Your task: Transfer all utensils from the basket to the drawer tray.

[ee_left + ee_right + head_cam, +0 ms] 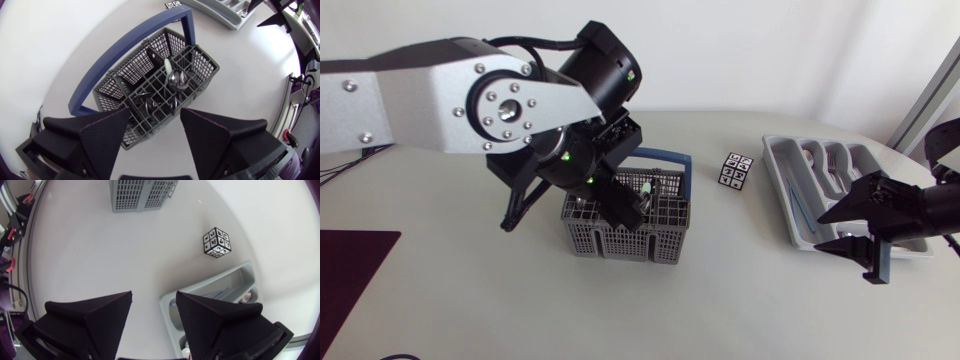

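My left hand (620,205) hangs right over the basket (620,240), fingers apart, clamped on nothing; below it a spoon (176,80) and other cutlery stand in the grid cells. At the basket's 2 o'clock sits a patterned cube (736,170); at its 3 o'clock lies the tray (780,182), with forks (830,165) inside. My right hand (823,232) hovers open at the tray's 7 o'clock corner. I judge a pick is in hand; next, lower the fingers astride one spoon, close, then lift straight up clear of the grid.

All three views look downward and share the basket (107,95), left wrist view nearest.
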Controlling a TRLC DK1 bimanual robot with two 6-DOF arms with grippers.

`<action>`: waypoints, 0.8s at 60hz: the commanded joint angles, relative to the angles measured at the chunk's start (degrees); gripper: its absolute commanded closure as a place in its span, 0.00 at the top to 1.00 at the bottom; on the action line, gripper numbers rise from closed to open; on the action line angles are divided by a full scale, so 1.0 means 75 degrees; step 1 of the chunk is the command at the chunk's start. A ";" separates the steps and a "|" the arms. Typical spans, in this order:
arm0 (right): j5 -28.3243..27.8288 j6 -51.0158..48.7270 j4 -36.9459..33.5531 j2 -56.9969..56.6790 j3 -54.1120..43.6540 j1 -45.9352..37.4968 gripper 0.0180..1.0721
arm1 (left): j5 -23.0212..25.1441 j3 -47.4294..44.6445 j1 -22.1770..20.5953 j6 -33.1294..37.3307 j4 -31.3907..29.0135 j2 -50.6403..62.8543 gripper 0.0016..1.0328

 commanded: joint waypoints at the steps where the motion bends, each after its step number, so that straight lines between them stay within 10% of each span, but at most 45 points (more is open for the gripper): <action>1: 0.0009 0.0899 0.0066 -0.0240 -0.0396 0.0528 0.64 | -0.0195 0.0352 -0.0150 0.0148 -0.0013 0.0266 0.63; 27: 0.0630 0.2926 0.1167 -0.0545 -0.0912 0.2907 0.64 | -0.0945 0.0399 -0.0478 0.0171 -0.0072 0.0911 0.57; 48: 0.1075 0.3372 0.1777 -0.0556 -0.1193 0.3716 0.64 | -0.1578 0.0211 -0.0654 0.0194 0.0162 0.1157 0.29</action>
